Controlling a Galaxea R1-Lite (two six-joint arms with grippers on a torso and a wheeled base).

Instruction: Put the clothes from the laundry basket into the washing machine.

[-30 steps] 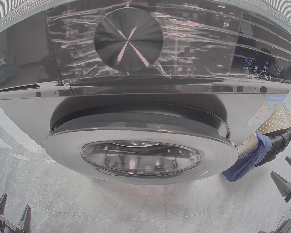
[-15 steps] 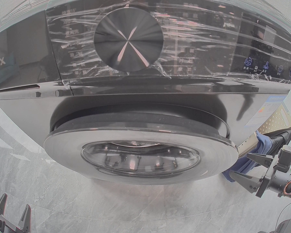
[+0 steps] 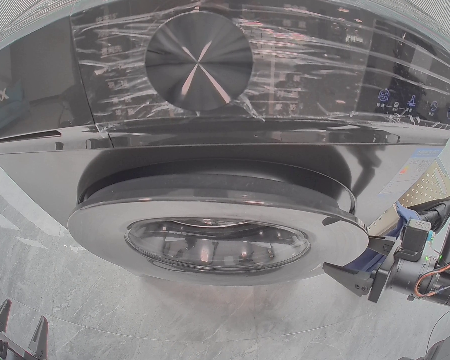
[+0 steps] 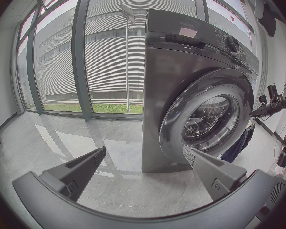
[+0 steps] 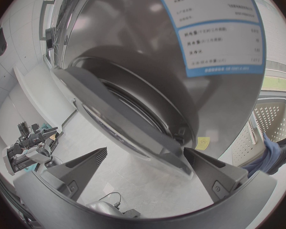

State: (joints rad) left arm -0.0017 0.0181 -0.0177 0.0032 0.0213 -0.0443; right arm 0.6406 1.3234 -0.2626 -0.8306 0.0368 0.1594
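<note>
Right gripper spread wide and empty at the right rim of the round glass door of the dark grey washing machine.
Its arm lies level, low on the right — behind it a blue cloth and black garment hang over the beige perforated laundry basket.

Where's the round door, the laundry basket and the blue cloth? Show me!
round door (image 3: pixel 217 243): head view, on its glass window.
laundry basket (image 3: pixel 427 187): head view, on its wall with the little holes.
blue cloth (image 5: pixel 270 157): right wrist view, on the fold hanging over the basket's edge.
</note>
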